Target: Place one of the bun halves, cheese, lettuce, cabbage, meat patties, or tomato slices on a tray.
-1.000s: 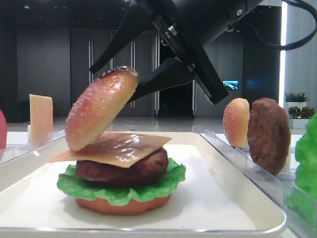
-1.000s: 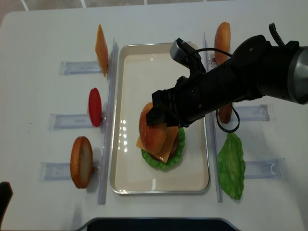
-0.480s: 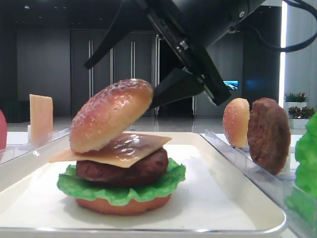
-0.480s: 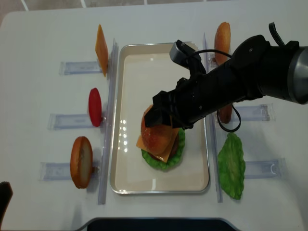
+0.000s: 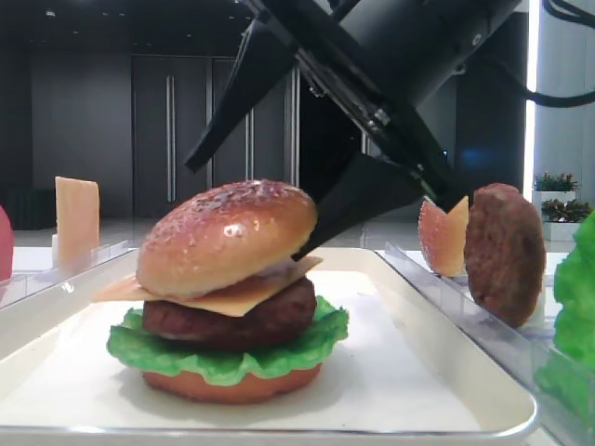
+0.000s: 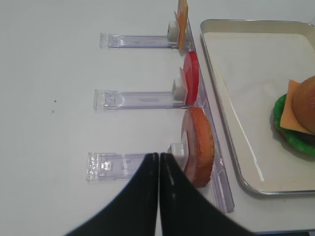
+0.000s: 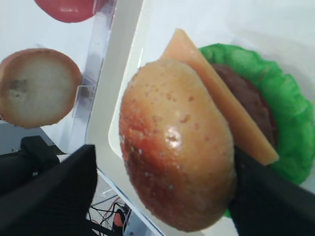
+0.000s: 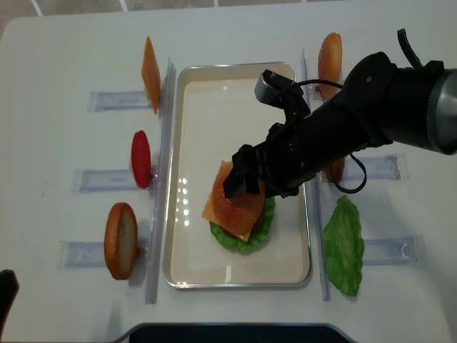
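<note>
A burger stack stands on the white tray (image 5: 437,367) (image 8: 172,179): flat bottom bun (image 5: 232,386), lettuce (image 5: 218,360), meat patty (image 5: 274,321), cheese (image 5: 246,295). The sesame top bun (image 5: 228,237) (image 7: 172,142) rests on the cheese, slightly tilted. My right gripper (image 5: 246,209) (image 7: 162,167) (image 8: 250,187) is open over the stack, its black fingers (image 7: 54,191) spread wide on either side of the bun. My left gripper (image 6: 159,164) is shut with nothing in it, off the tray's left side, near a bun half (image 6: 199,140) standing in a clear holder.
Left of the tray, clear holders carry a cheese slice (image 8: 150,64), a tomato slice (image 8: 141,158) and the bun half (image 8: 121,241). On the right stand a small bun half (image 8: 329,57), a patty (image 5: 505,251) and a lettuce leaf (image 8: 344,246).
The top bun tipped down from steeply tilted in the right gripper to lying on the cheese. The right gripper's fingers opened wide and let it go. The left gripper stayed still.
</note>
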